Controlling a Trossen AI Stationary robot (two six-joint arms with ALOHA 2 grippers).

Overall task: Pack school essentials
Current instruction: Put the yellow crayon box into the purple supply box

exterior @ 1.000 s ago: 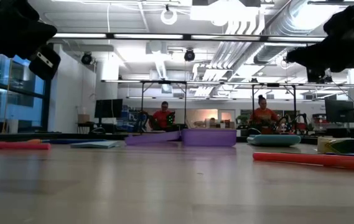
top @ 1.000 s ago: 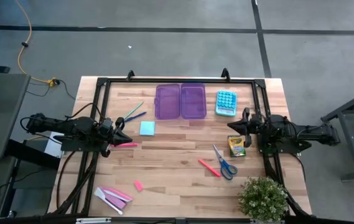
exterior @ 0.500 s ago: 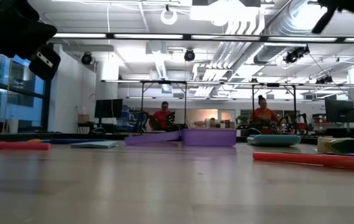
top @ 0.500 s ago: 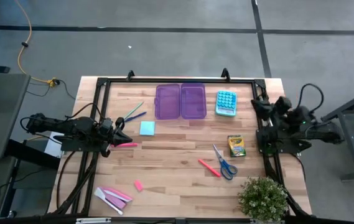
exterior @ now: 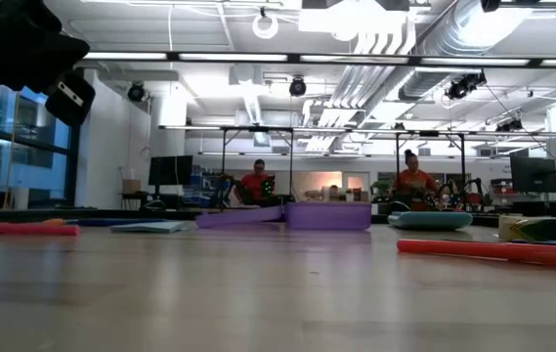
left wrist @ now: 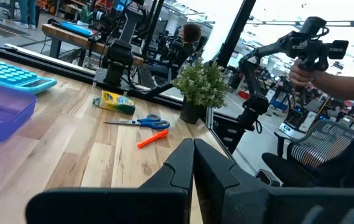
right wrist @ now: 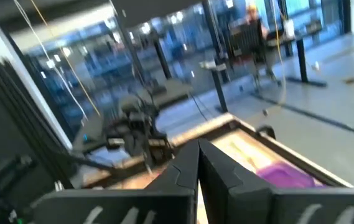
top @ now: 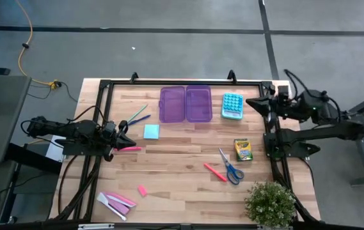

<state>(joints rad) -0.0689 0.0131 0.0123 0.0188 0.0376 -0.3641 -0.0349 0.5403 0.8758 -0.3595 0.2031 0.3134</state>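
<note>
An open purple case (top: 185,103) lies at the table's far middle. Spread on the wood are green and blue pencils (top: 137,116), a light-blue notepad (top: 151,131), a pink marker (top: 131,149), a small pink eraser (top: 142,190), a second marker (top: 214,172), blue-handled scissors (top: 231,168) and a yellow crayon box (top: 243,149). My left gripper (top: 128,142) rests shut at the left edge, its tips level and just beside the pink marker. My right gripper (top: 252,102) is shut and raised high over the far right, near the calculator (top: 231,105), holding nothing.
A potted plant (top: 270,203) stands at the near right corner. Flat pink-and-white pieces (top: 116,202) lie near the front left. A black frame (top: 182,82) runs along the table's far edge and sides. People sit in the room beyond the table (exterior: 414,184).
My right gripper has risen steeply from low over the table's right edge beside the crayon box. It has climbed out of the top of the low view and now shows nearer the far edge, still shut. No object on the table has moved.
</note>
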